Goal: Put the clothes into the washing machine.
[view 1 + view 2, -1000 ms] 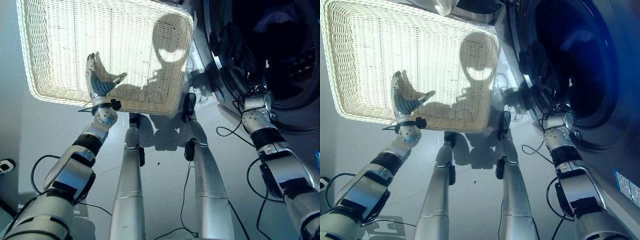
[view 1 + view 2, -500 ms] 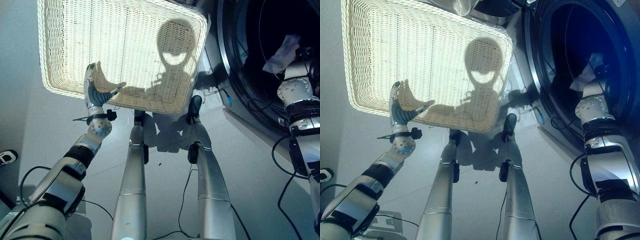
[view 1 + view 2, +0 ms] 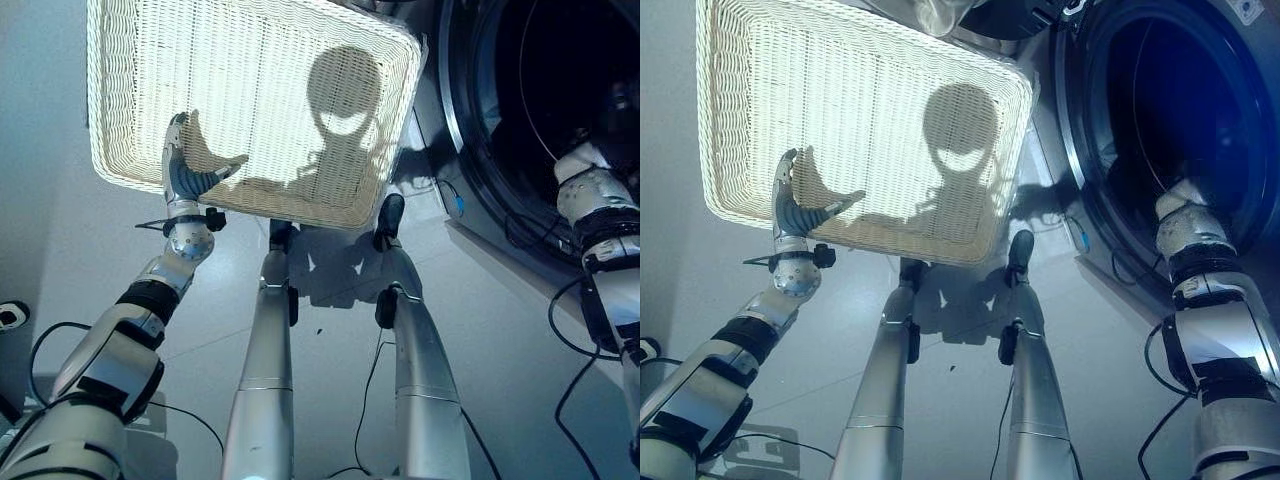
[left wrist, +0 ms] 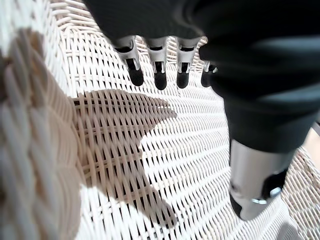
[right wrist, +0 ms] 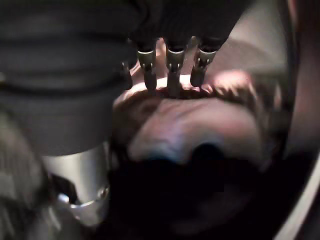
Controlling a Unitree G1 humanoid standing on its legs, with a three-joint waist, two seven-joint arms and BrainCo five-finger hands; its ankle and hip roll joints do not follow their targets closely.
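Note:
The white wicker basket stands on the floor in front of me, its bottom bare. My left hand hovers open over the basket's near edge, the fingers straight above the weave and holding nothing. At the right is the washing machine with its dark round opening. My right arm reaches into that opening. Inside the drum, a pale crumpled cloth lies just past my right hand, whose fingers are straight with their tips at the cloth.
Grey floor surrounds the basket and runs up to the machine's front. A pale translucent object sits behind the basket's far rim. The machine's door ring is close to the basket's right corner.
My right arm has gone deeper into the drum, and the pale cloth it carried at the opening is now out of the eye views. The left hand has hardly moved.

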